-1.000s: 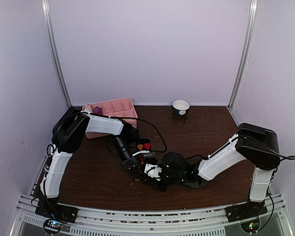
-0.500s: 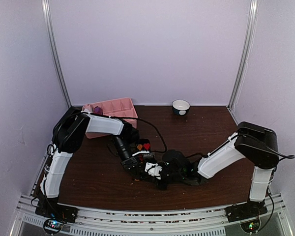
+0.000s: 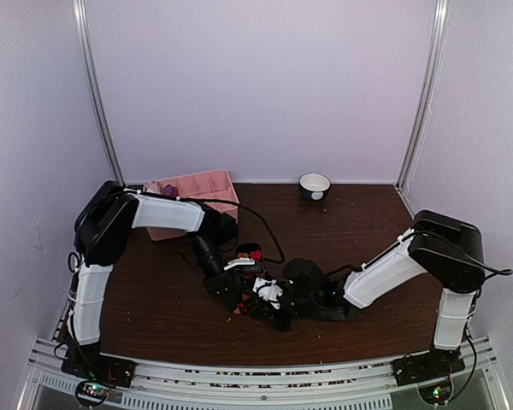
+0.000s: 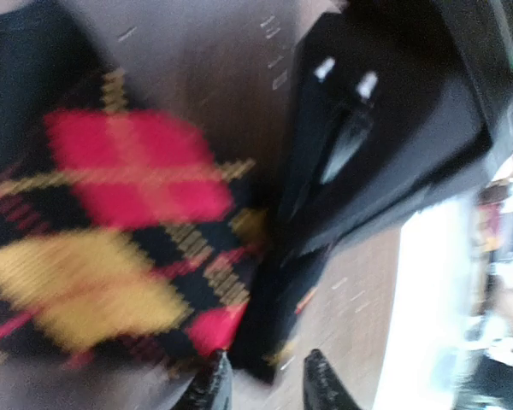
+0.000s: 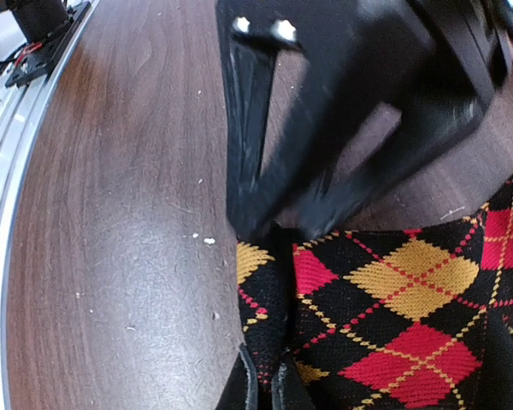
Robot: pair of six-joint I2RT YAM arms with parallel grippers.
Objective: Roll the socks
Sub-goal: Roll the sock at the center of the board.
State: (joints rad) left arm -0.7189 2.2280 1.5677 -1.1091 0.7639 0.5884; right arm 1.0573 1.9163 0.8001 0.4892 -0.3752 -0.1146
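Pink tray [image 3: 215, 182]: your landmark, sitting at the back left of the table [image 3: 154, 307], up against the wall.
Left gripper [image 4: 261, 386]: you had it low over the wood in front of the tray, just off its right end. The fingers stood a narrow gap apart with dark sock fabric right at the tips. The wrist view was smeared, so I could not tell whether they had hold of it.
Argyle sock [image 5: 393, 325]: black with red and yellow diamonds, it lay flat on the table in front of the tray's right end, between your two grippers.
Right gripper [image 5: 261, 389]: further right of the tray and nearer the arm bases. Its tips were all but closed, pinching the sock's edge, and the left gripper's black body loomed just beyond.
Bowl [image 3: 315, 185]: right of the tray at the same back wall, well apart from both grippers.
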